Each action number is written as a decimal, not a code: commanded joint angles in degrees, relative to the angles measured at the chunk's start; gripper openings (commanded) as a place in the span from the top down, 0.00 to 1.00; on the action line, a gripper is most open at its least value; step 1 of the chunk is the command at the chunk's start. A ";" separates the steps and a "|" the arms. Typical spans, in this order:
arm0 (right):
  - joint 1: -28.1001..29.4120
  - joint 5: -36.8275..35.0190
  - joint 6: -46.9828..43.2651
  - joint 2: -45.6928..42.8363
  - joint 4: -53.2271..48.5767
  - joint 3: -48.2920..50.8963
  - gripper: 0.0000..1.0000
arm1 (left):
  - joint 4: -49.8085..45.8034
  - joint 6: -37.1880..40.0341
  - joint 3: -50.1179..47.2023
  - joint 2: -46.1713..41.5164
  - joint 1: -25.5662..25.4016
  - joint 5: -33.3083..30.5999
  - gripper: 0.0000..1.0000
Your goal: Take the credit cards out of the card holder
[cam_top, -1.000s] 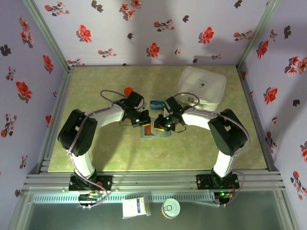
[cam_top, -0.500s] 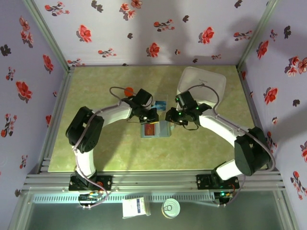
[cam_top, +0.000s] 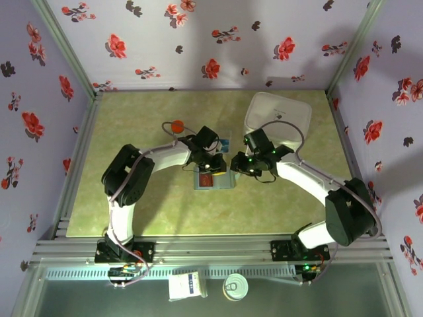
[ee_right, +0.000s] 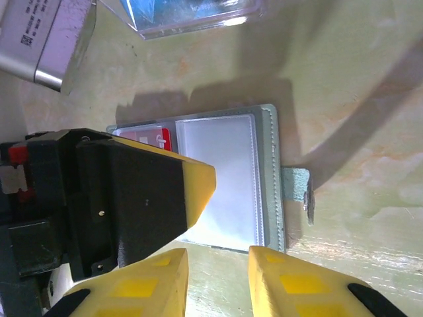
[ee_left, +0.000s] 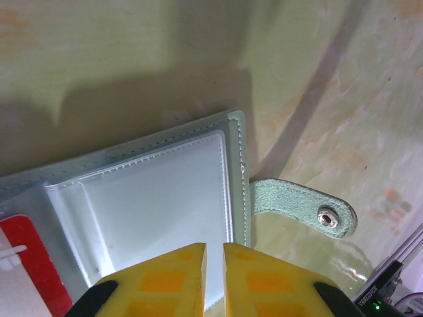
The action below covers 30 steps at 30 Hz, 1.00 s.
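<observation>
The card holder [cam_top: 216, 179] lies open on the table, grey-blue with clear pockets [ee_left: 158, 191] and a snap strap [ee_left: 310, 210] at its right edge. A red credit card [cam_top: 206, 179] sits in its left panel [ee_right: 149, 139]. My left gripper [cam_top: 215, 165] hovers low over the right panel, its yellow fingertips [ee_left: 213, 249] a narrow slit apart with nothing between them. My right gripper [ee_right: 218, 264] stands part open just off the holder's right edge, empty, close beside the left one [ee_right: 132, 198]. A teal-blue card [cam_top: 221, 142] rests in a clear stand behind the holder.
A large white lidded box [cam_top: 279, 119] stands at the back right, near the right arm. The clear stand [ee_right: 192, 14] lies just beyond the holder. A small orange object [cam_top: 176, 125] sits at the back left.
The left gripper has slid right along the holder toward its right panel, and its jaws have parted slightly. The right gripper has drawn back off the holder to its right side.
</observation>
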<state>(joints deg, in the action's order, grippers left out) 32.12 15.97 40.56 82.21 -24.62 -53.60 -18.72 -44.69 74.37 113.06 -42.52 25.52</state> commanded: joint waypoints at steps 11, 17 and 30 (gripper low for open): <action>2.96 7.69 2.76 10.60 7.27 -3.02 0.72 | 0.07 1.51 -13.18 -11.68 6.65 -3.11 0.90; 4.75 9.74 3.78 16.25 10.36 -4.99 0.71 | 1.04 2.02 -17.11 -13.02 8.90 -3.21 0.94; 5.85 12.31 4.46 22.79 12.78 -8.53 0.72 | 2.01 2.52 -18.21 -12.41 10.18 -2.61 0.98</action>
<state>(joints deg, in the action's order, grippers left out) 37.52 26.72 44.18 103.81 -13.08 -60.38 -17.08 -43.11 57.08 101.49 -32.88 22.94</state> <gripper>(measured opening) 0.286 0.044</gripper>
